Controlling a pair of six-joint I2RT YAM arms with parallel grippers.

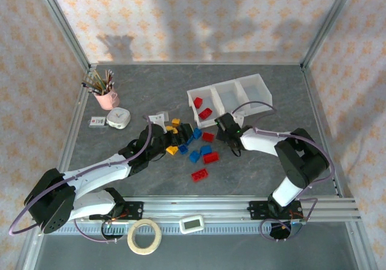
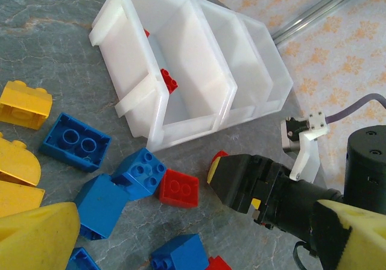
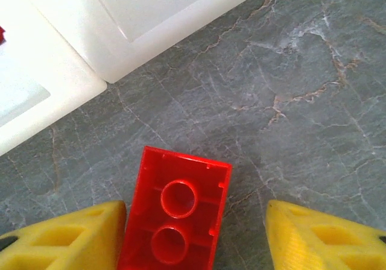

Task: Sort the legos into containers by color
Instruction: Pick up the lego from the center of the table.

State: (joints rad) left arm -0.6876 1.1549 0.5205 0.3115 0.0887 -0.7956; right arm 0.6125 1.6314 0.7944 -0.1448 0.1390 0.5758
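R gripper (image 3: 196, 237) jaws apart round a red lego (image 3: 178, 213) on the table (image 3: 289, 71) nr the bins (image 3: 54, 83) — L gripper (image 2: 193, 240) gapes wide over blue legos (image 2: 142, 172).

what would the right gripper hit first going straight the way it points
Likely the red lego brick, lying hollow side up between the right gripper's open jaws, then the grey table under it. The white bin lies beyond, depth unclear.
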